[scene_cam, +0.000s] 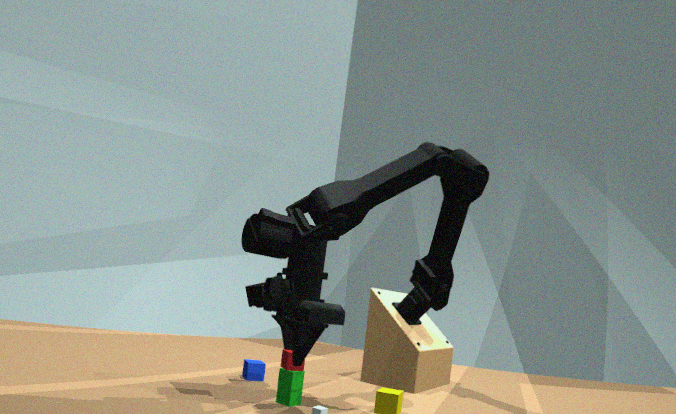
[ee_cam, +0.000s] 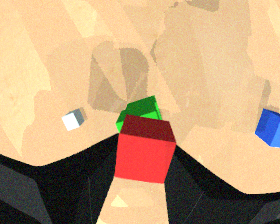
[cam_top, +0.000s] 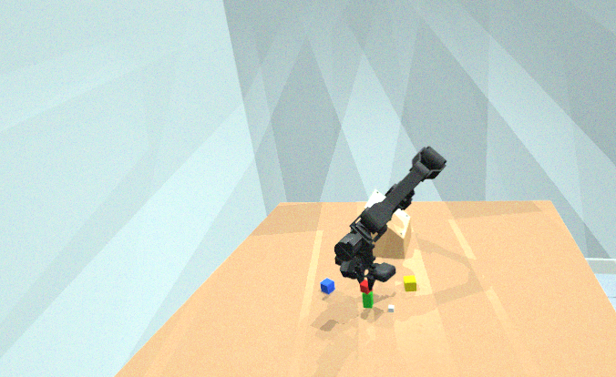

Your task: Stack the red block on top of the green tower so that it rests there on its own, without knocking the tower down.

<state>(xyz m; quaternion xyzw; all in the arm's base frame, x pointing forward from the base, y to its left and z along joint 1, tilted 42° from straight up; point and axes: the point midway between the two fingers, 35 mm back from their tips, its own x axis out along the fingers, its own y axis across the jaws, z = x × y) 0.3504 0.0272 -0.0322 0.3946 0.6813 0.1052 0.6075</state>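
Pale blue-grey walls stood behind a tan wooden table (cam_top: 488, 304) on which the black arm worked from its slanted wooden mount (scene_cam: 404, 345). The likeliest failure, as I judged it, was a sideways push: in the wrist view the small red cube (ee_cam: 144, 149) hid most of the upright green block tower (ee_cam: 140, 111), whose top peeked out beyond and slightly to one side of the fingers, so the alignment looked imperfect. Let go like that, the cube could land off-centre and slide off, or a finger reaching below it could nudge the tower over.

The black parallel-jaw gripper (scene_cam: 293, 357) stood narrowly parted and clamped on the red cube, one finger on each flank. In the exterior view the cube sat directly beneath the fingertips, at or just above the tower's top; whether the two touched I could not tell. A small blue cube (scene_cam: 254, 369) lay well off to one side of the fingers, a yellow cube (scene_cam: 388, 400) to the other, and a tiny white cube (cam_top: 391, 308) near the tower's foot.
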